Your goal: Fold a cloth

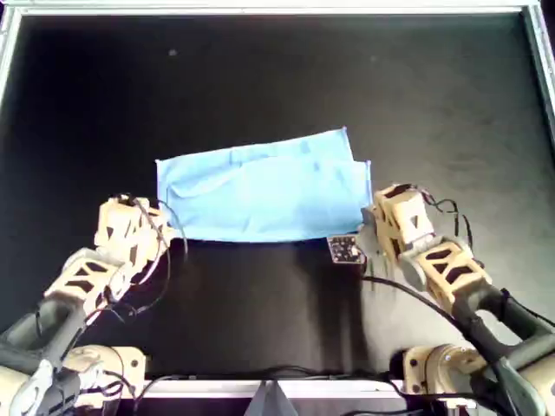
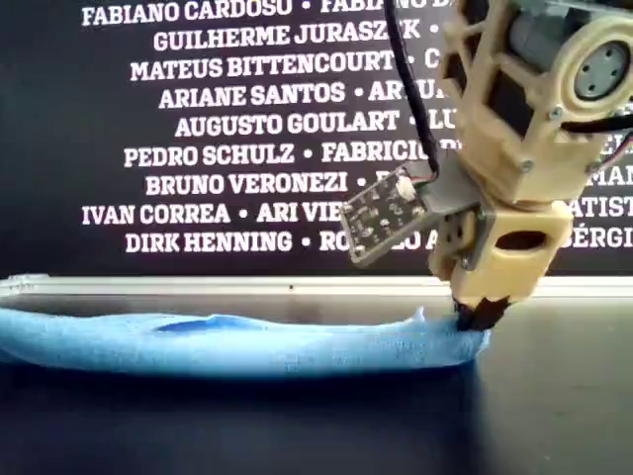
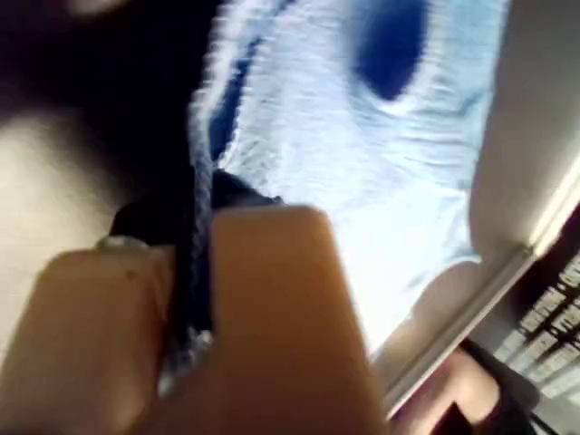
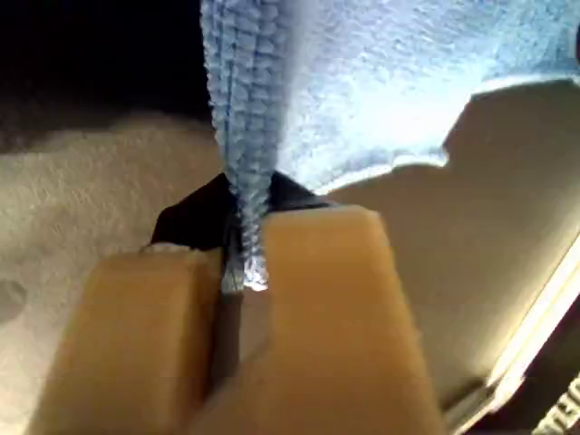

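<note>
Cloth (image 1: 264, 192) lies once-folded, a layered strip; left gripper (image 1: 163, 227) and right gripper (image 1: 371, 215) each pinch a near corner; another fold seemingly remains.

Right gripper (image 4: 240, 263) is seen closed, its tan fingers (image 4: 335, 299) pinched on the doubled edge of the cloth (image 4: 362, 82). Light-blue fabric is spread away from the jaws over a dark surface (image 4: 91, 54).

Cloth (image 2: 237, 341): cut off at the exterior view's left edge. Wall lettering (image 2: 257, 129): partly hidden behind the arm. Left wrist view: blurred throughout; left tool (image 3: 195, 272) grip indistinct. Overhead view: arm bases cropped.
</note>
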Tool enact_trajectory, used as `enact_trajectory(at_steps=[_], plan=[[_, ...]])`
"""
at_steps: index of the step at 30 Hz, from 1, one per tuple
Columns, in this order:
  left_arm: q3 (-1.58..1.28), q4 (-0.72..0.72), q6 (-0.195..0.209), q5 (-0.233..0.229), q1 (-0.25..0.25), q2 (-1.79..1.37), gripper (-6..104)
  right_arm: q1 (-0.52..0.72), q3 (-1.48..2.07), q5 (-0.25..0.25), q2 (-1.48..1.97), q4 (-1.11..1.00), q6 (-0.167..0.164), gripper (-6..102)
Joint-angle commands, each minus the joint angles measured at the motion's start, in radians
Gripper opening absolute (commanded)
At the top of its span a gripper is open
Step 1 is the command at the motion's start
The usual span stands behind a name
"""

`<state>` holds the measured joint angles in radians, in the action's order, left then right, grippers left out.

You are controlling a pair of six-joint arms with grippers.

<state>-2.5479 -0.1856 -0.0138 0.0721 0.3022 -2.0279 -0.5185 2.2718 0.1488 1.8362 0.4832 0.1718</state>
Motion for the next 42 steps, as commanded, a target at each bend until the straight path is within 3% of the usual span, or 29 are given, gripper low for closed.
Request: enact_trajectory(at_steps=[1, 6, 11, 21, 31, 34, 38, 42], plan=[[0.009, 0.005, -0.008, -0.005, 0.023, -0.049, 32, -0.008, -0.011, -0.005, 0.063, -0.003, 0.006, 31], [0.009, 0.006, -0.012, -0.025, 0.014, -0.054, 53, -0.008, -0.006, -0.005, 0.063, -0.002, 0.006, 45], [-0.054, 0.005, -0.012, -0.025, 0.009, -0.12, 63, -0.002, 0.058, 0.012, 0.107, -0.002, -0.009, 49], [-0.341, 0.003, -0.012, -0.026, 0.009, -0.537, 63, 0.014, 0.155, 0.015, 0.446, -0.002, -0.012, 48], [-0.411, 0.003, -0.012, -0.028, 0.005, -1.049, 63, 0.054, 0.173, 0.015, 0.69, -0.002, -0.011, 49], [-0.391, 0.005, -0.012, -0.049, -0.041, -1.081, 63, 0.117, 0.242, 0.015, 0.775, -0.002, -0.009, 49], [-0.388, 0.006, -0.012, -0.138, -0.147, -1.077, 63, 0.183, 0.417, 0.015, 0.87, -0.005, -0.012, 49], [-0.387, 0.008, -0.012, -0.181, -0.172, -1.077, 63, 0.184, 0.511, 0.0, 0.923, -0.023, -0.014, 50]])
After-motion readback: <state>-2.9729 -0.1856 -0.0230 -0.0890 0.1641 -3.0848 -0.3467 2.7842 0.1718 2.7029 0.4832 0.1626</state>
